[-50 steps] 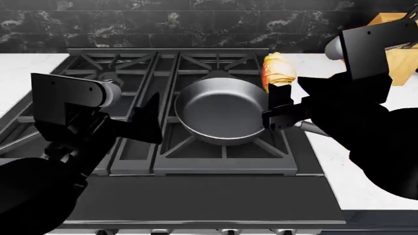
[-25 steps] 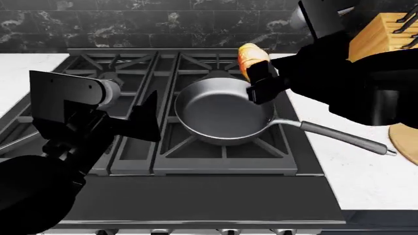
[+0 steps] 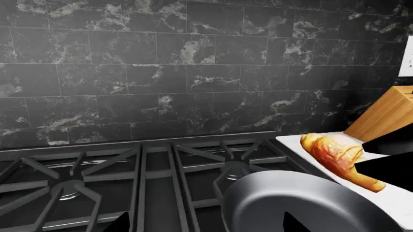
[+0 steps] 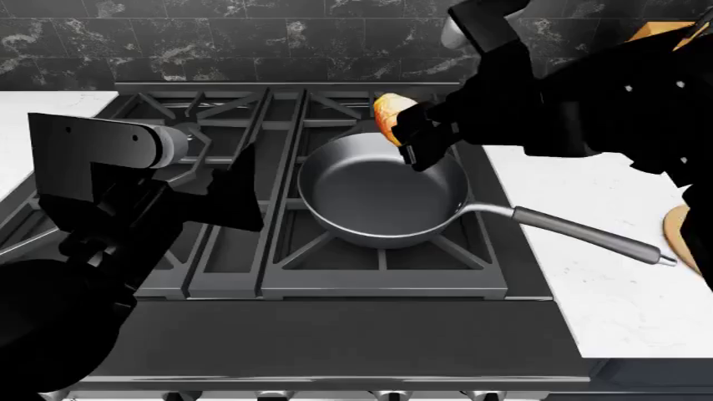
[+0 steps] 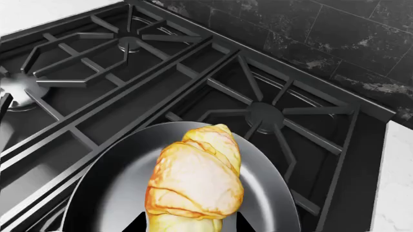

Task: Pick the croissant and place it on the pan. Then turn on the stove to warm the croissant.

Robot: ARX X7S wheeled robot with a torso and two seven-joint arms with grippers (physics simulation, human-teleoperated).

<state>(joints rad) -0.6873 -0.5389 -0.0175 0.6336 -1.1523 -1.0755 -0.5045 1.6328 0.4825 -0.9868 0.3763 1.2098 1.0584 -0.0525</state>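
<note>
Left gripper (image 4: 229,196) idle over stove (image 4: 334,276) grates, finger spacing unclear. Pan (image 4: 379,196) centre; right gripper (image 4: 410,138) clamps croissant (image 4: 389,115) above its far rim. Release here risks it striking the rim, rolling onto grates.

We see a white worktop (image 4: 624,292) with the stove (image 4: 334,334) set into it, running back to the dark marbled wall. White surface shows at the left edge (image 4: 33,109) too. The pan (image 4: 379,196) sits on the grate (image 4: 223,125) of the stove's right front burner, its handle reaching out over the worktop to the right. At the worktop's far right corner stands a wooden knife block (image 3: 384,116), and a round wooden board (image 4: 690,238) lies at the right edge.
</note>
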